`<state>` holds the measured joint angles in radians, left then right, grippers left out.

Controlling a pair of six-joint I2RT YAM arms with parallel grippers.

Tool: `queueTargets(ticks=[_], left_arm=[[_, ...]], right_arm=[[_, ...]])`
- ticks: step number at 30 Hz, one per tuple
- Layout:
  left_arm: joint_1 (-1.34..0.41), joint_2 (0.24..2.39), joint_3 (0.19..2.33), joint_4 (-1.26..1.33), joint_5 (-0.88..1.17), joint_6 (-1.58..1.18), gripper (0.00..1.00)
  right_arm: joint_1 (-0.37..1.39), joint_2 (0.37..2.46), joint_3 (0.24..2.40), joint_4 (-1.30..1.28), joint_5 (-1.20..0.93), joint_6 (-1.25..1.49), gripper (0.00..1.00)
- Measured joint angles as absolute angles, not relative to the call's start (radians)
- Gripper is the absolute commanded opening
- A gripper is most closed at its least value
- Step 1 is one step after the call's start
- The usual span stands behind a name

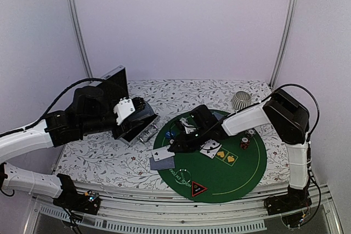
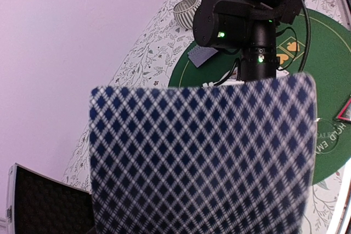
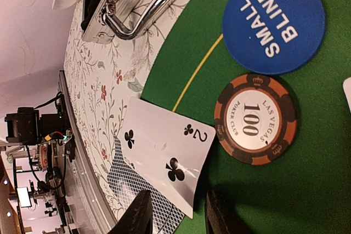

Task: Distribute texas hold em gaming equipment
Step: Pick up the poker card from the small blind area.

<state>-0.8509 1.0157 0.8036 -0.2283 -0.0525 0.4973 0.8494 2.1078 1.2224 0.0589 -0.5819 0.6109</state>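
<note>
**Operator:** State of the left gripper (image 1: 137, 110)?

**Technician:** Closed on a deck of blue-and-white checked playing cards (image 2: 203, 157). The deck stands upright off the table and fills the left wrist view, hiding the fingers. The gripper sits at the open black-lined aluminium case (image 1: 118, 80), above the floral tablecloth (image 1: 98, 157).

**Operator:** And the right gripper (image 3: 178, 215)?

**Technician:** Its jaws are partly apart, low over the left part of the round green felt mat (image 3: 307, 190). One corner of the face-up two of clubs card (image 3: 159, 157) lies in the gap. Contact between fingertips and card cannot be confirmed.

**Operator:** Position of that card?

**Technician:** It lies flat across the mat's edge, overlapping a face-down checked card (image 3: 129, 190) beneath it. Just beside it lies a brown, orange-striped poker chip marked 100 (image 3: 256, 119). Against the chip, touching it, lies the round blue disc lettered SMALL BLIND (image 3: 274, 23).

**Operator:** Remaining equipment?

**Technician:** There are small stacks of striped poker chips (image 1: 244, 143) on the mat's right side and face-up cards (image 1: 210, 147) near its centre. The black red-edged triangle (image 1: 198, 189) lies at the near rim. The ribbed grey cup (image 1: 240, 100) stands off the mat, behind it.
</note>
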Motion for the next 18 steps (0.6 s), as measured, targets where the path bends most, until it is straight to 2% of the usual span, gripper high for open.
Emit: queueTargets(ticks=[6,14,18], left_arm=[[-0.851,1.015,0.804,-0.228,-0.052,0.497,0.42],[-0.851,1.014,0.803,-0.228,-0.052,0.498,0.42],[-0.851,1.014,0.803,-0.228,-0.053,0.498,0.42]], right_arm=[[0.837,2.143,1.232,0.114,-0.641,0.624,0.28],[0.825,2.182,1.236,0.169,-0.682,0.65,0.03],[0.819,2.197,1.236,0.184,-0.711,0.656,0.02]])
